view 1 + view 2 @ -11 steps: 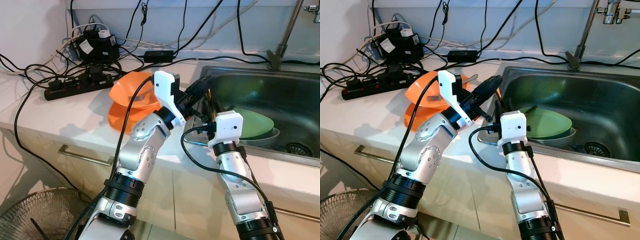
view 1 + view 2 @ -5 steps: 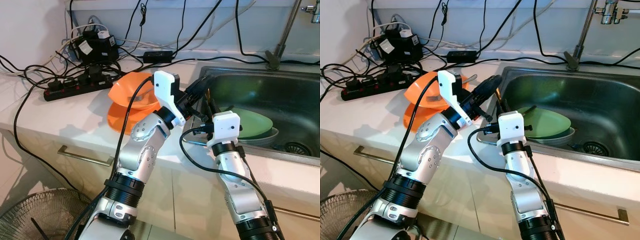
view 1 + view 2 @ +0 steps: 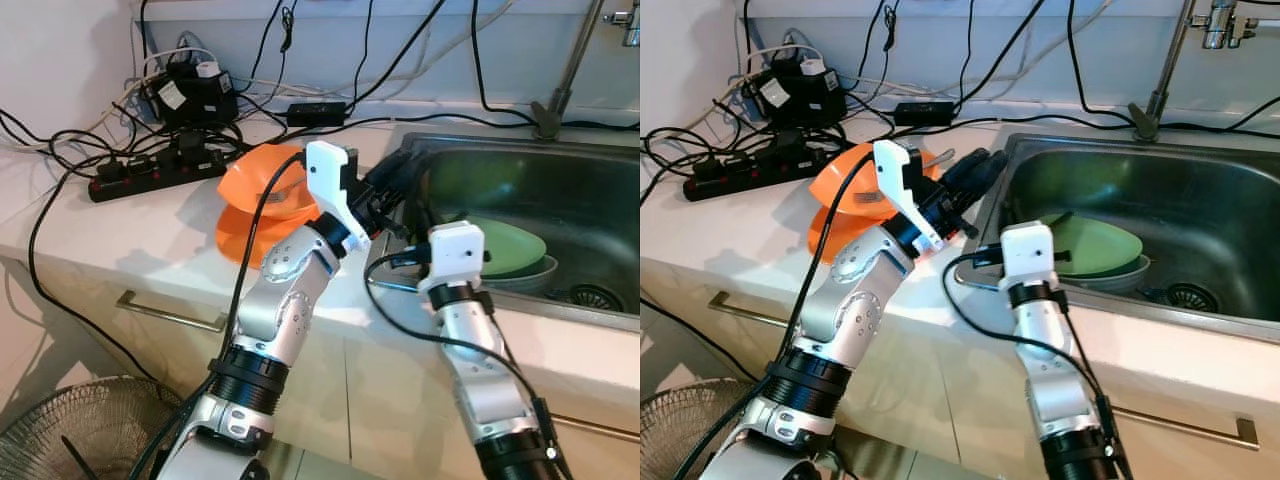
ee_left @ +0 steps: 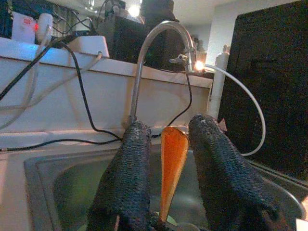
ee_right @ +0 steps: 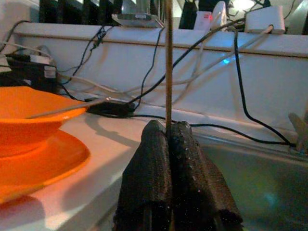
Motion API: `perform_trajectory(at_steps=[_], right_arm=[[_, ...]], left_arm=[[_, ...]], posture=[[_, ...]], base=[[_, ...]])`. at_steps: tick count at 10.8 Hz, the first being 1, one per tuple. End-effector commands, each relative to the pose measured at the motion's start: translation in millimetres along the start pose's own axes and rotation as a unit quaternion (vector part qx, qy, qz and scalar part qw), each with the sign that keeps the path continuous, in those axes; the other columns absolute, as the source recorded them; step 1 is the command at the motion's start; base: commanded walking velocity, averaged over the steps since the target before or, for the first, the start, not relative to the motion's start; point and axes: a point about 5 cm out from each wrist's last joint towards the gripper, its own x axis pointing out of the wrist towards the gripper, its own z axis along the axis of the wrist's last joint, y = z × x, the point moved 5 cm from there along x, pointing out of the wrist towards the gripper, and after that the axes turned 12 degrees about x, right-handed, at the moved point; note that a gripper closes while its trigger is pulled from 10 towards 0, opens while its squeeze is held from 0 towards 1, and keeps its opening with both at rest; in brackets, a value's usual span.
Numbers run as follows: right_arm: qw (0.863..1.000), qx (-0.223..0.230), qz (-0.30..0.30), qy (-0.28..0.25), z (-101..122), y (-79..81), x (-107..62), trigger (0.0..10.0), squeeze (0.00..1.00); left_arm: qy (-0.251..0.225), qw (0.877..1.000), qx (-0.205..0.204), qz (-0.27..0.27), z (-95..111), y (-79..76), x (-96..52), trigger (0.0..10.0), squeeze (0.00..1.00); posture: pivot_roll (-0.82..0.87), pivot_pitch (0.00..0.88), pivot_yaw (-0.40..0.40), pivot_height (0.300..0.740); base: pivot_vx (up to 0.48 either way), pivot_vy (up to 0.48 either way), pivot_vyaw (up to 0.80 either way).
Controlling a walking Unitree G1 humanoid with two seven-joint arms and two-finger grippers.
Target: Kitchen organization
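Holding a thin rod [image 5: 169,57] clenched upright in my right gripper [image 5: 169,132], at the sink's [image 3: 600,150] left rim; left gripper [image 4: 166,144] is open around an orange utensil [image 4: 172,159].

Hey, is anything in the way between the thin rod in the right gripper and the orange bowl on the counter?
No. The left gripper and its white wrist reach across the sink edge, but higher up, leaving clear counter between the right gripper with its thin rod and the orange bowl.

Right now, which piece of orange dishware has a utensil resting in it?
The orange bowl stacked on the orange plate; a metal utensil lies across it, none on the plate.
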Motion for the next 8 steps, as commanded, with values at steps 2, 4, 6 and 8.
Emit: perform_trajectory(at_steps=[2,4,6,8], right_arm=[[1.000,-0.003,-0.004,-0.005,2.8,-3.6,6.3,0.0,0.00],[1.000,-0.023,-0.019,-0.005,2.6,-17.4,14.2,0.0,0.00],[0.997,-0.040,-0.067,-0.006,7.0,-48.3,27.7,10.0,0.00],[0.995,-0.039,-0.087,-0.017,14.1,-61.6,35.0,10.0,0.00]], left_arm=[[-0.027,0.999,-0.015,0.024,8.1,3.9,-3.1,10.0,0.00],[-0.032,0.998,-0.018,0.049,10.7,15.5,-9.2,10.0,0.00],[0.028,0.996,0.022,0.076,-15.3,30.9,-27.9,10.0,0.00],[0.054,0.994,0.047,0.079,-30.2,33.1,-38.4,10.0,0.00]], posture=[[0.04,0.000,0.116,0.740],[0.04,0.000,0.115,0.740],[0.05,0.000,0.115,0.740],[0.05,0.000,0.115,0.740]], base=[[0.000,0.000,0.00],[0.000,0.000,0.00],[0.000,0.000,0.00],[0.000,0.000,0.00]])
